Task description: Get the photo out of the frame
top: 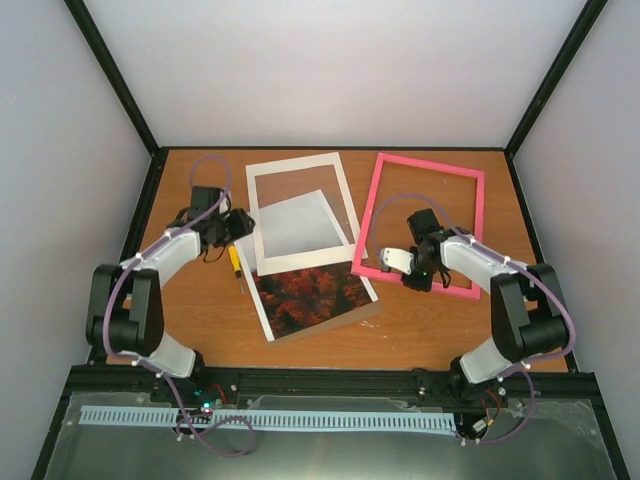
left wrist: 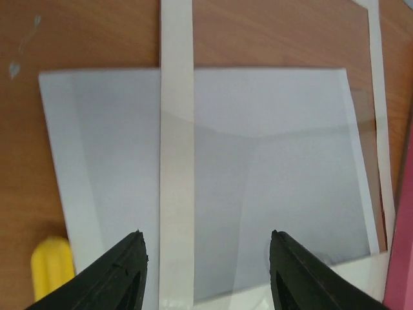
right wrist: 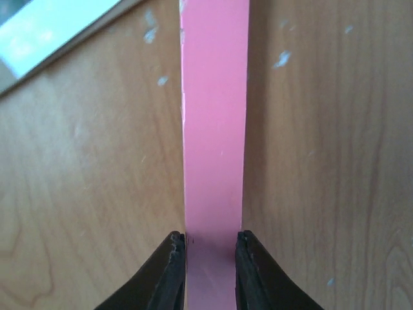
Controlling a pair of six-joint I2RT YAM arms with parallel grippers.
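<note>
The photo point(top: 310, 295) lies flat mid-table, its red-orange trees toward me. Its pale sky part point(left wrist: 277, 161) shows through the window of the white mat point(top: 300, 170), which lies across it. The pink frame point(top: 425, 225) lies at the right with nothing inside its border. My left gripper point(top: 238, 225) is open and empty, hovering over the mat's left strip point(left wrist: 176, 161) and the pale part of the photo; it also shows in the left wrist view point(left wrist: 206, 258). My right gripper point(top: 400, 262) is closed on the frame's near rail point(right wrist: 213, 116), one finger on each side of it point(right wrist: 210, 242).
A yellow-handled screwdriver point(top: 235, 262) lies just left of the photo and shows in the left wrist view point(left wrist: 50, 265). A brown backing board point(top: 372, 312) sticks out under the photo's near right edge. Black posts and pale walls enclose the wooden table point(top: 200, 330).
</note>
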